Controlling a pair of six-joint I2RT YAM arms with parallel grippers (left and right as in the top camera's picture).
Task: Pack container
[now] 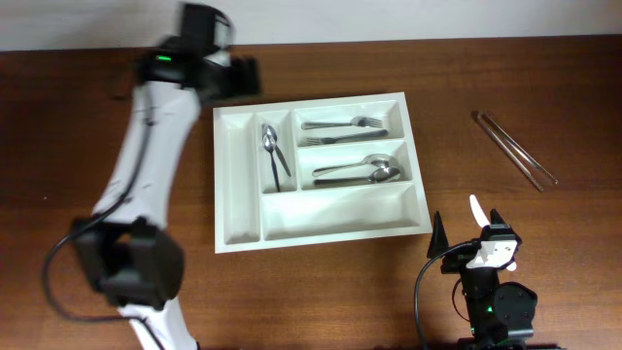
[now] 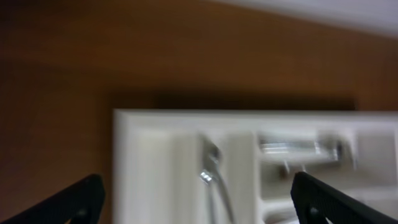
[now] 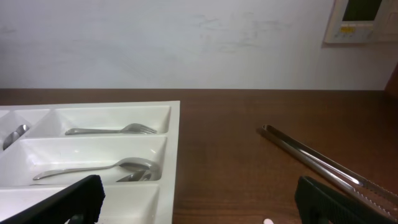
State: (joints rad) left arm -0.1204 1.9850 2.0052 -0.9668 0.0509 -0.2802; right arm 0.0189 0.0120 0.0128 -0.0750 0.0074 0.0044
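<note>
You have the container [image 1: 340, 219] at the middle of the bench [image 1: 544, 58]. The left claw [image 2: 199, 208] and right claw [image 1: 468, 226] both stand apart, empty. The left claw hangs over the container's far-left corner; a careless descent could clip the rim and shift it.

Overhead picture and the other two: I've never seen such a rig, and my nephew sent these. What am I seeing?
Two robot arms work at a wooden table. The overhead picture comes from a fixed camera above; the other two from a camera on each wrist, so the dark tips are that arm's own fingers. A white cutlery tray holds forks, spoons and small spoons. What look like long metal tongs lie on the table, right of it. The left tool hovers over the tray's far edge; the right tool sits near the front. Both are open and empty.
</note>
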